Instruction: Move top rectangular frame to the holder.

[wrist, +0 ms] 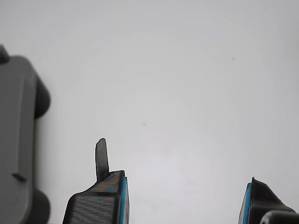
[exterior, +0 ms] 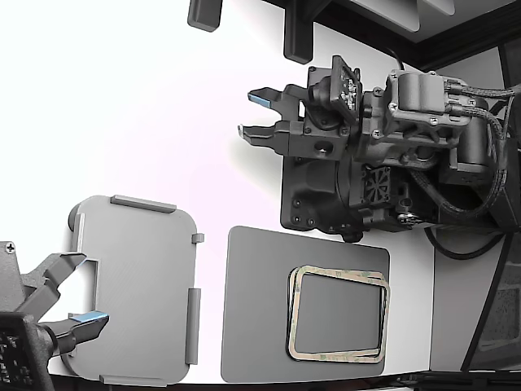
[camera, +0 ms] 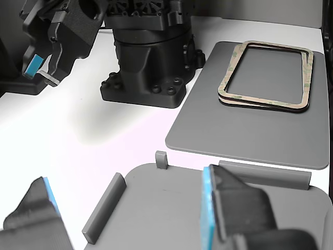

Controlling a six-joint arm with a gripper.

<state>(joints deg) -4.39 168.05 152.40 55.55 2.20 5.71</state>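
Note:
Two alike tan-beige rectangular frames lie stacked, slightly offset, on a dark grey mat; the top frame also shows in the other view. The light grey holder with raised tabs lies to the exterior view's left of the mat, bare; its edge shows in the wrist view. My gripper is open and empty over bare white table, well away from the frames and the holder.
The arm's black base stands behind the mat. A second arm's open gripper with blue pads hovers at the holder's left edge in the exterior view and fills the other view's foreground. Dark fixtures stand at the back.

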